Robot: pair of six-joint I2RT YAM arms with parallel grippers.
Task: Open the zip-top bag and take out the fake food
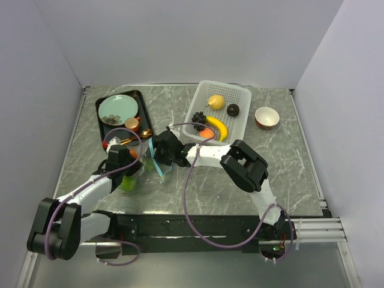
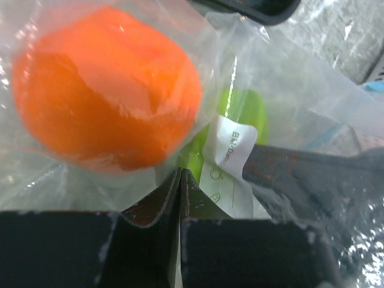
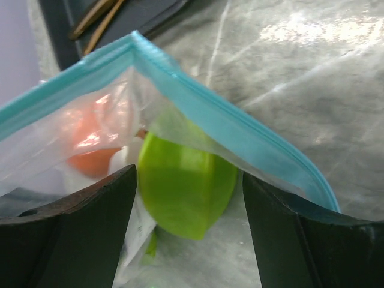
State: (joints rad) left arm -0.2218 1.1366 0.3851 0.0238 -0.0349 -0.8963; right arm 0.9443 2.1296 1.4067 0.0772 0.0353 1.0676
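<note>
1. Fingers (image 2: 153, 207) of the left gripper (image 2: 180, 183) are clenched on a fold of the zip-top bag (image 1: 147, 163), just below the orange (image 2: 108, 90) inside it. The right gripper (image 3: 189, 177) stands released, its fingers spread either side of the lime (image 3: 186, 186), under the teal zipper strip (image 3: 240, 135).
2. The bag lies on the table (image 1: 288, 168) between the two grippers, with the black tray (image 1: 143, 108) just to its far left and the white basket (image 1: 223, 84) to its far right.
3. Risk: the left pinch takes only thin, slick film, so a pull from the right could slide it free or drag the whole bag along.
4. Risk: closing the right fingers where they stand would probably catch the lime through the plastic rather than the strip, and the mouth would not part.
5. Hard to tell: whether the strip is sealed or parted, since it peaks in a fold. From above, the grippers cover most of the bag. The print on the white label (image 2: 231, 147) is unreadable, and more food may be hidden behind the orange.
</note>
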